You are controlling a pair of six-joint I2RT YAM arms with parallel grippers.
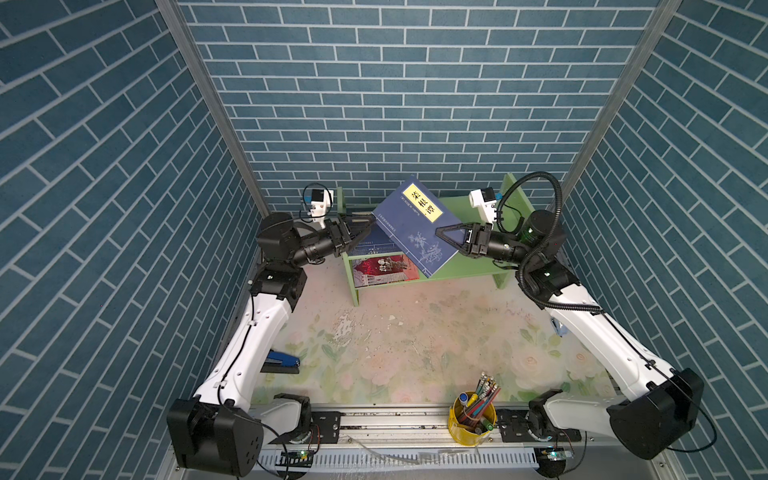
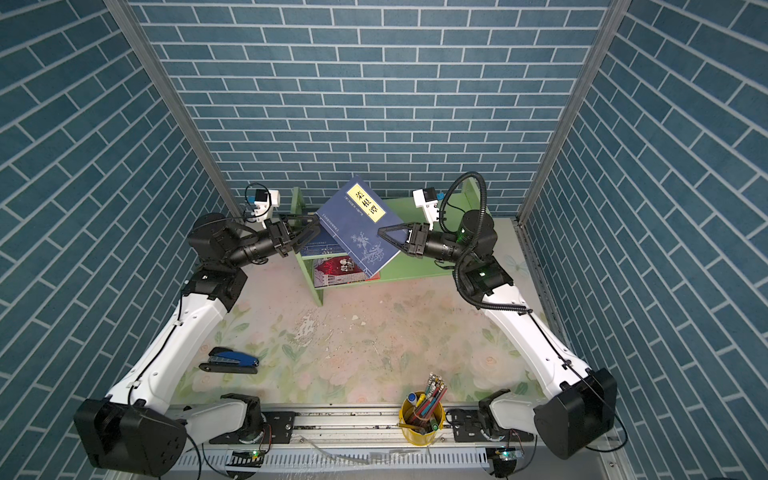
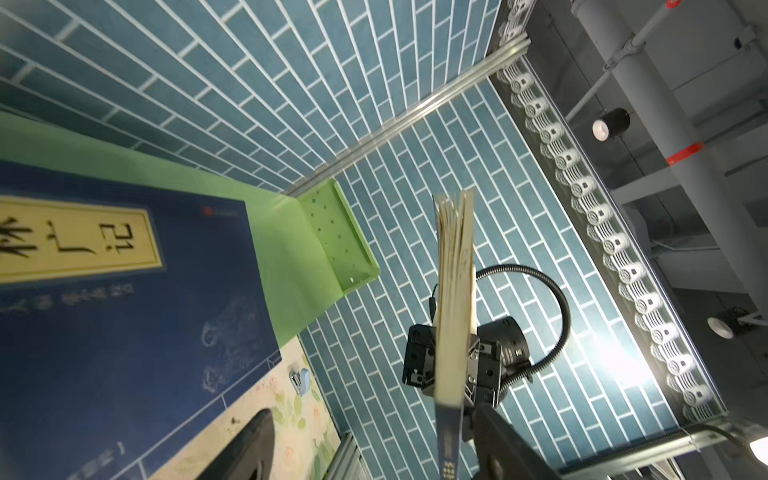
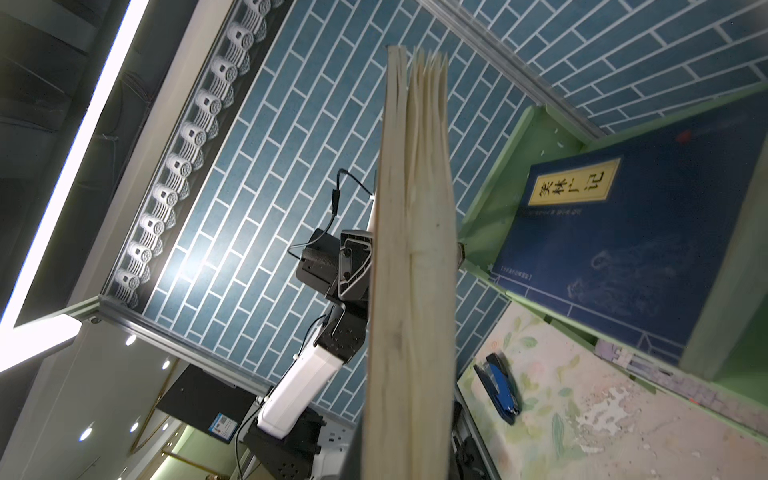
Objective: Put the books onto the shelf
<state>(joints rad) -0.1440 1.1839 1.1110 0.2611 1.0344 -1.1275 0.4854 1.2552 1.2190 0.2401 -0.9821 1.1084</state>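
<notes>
Blue stapler [image 1: 283, 362] lies on the floral tabletop [image 1: 415, 340], near left. Left gripper [image 1: 363, 227] hovers at the left end of the light-green wooden two-tier shelf [image 1: 465, 267], jaws spread, gripping nothing. A dark navy paperback [image 1: 368, 246] lies flat on the upper tier, left end. A red-and-grey illustrated paperback [image 1: 382, 268] lies on the lower tier beneath it. Right gripper [image 1: 439, 232] pinches a navy paperback with yellow title label [image 1: 415, 224], tilted above the shelf's middle.

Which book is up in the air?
The tilted navy book with the big yellow label, pinched by the right gripper. The other navy book and the red-and-grey book lie flat on the green shelf.
</notes>
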